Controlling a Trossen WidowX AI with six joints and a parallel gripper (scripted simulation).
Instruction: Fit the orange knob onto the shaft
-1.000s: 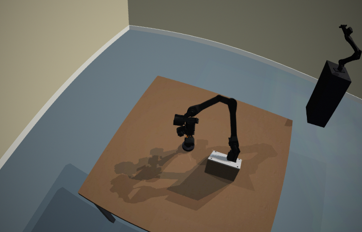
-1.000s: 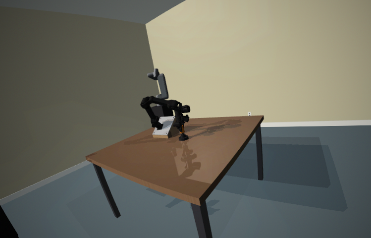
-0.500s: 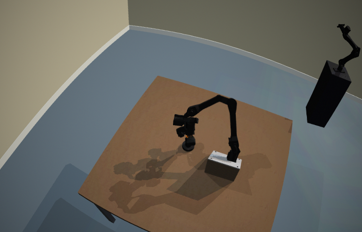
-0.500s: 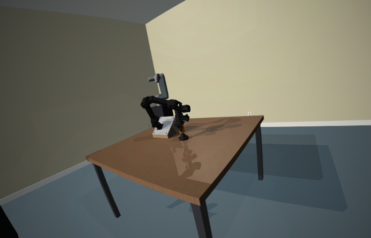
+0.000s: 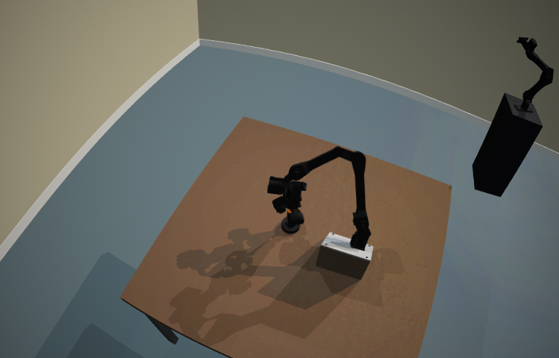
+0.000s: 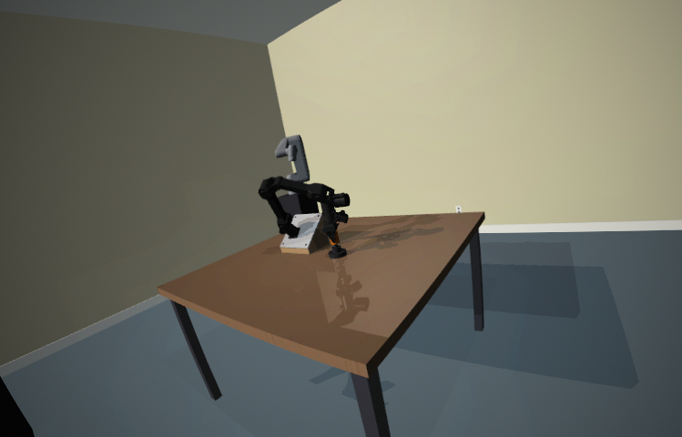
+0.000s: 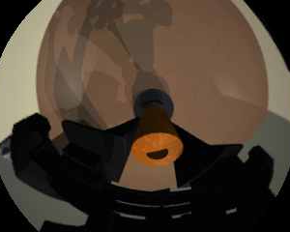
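Observation:
The orange knob (image 5: 289, 211) (image 6: 335, 238) (image 7: 157, 141) is between the two fingers of my gripper (image 5: 290, 213) (image 6: 333, 237) (image 7: 154, 122), which is shut on it. In the wrist view the knob's top face shows a dark D-shaped hole. The dark round pedestal (image 5: 290, 228) (image 6: 338, 253) (image 7: 155, 96) stands on the table directly below the knob. The knob's lower end overlaps the pedestal in the wrist view. The shaft is hidden, and I cannot tell how far down on it the knob sits.
The wooden table (image 5: 237, 155) (image 6: 258, 292) carries a white-topped slanted block (image 5: 342, 259) (image 6: 300, 232) under my arm's base, beside the pedestal. My arm arches above the table between them. Another arm on a dark stand (image 5: 506, 151) is beyond the table.

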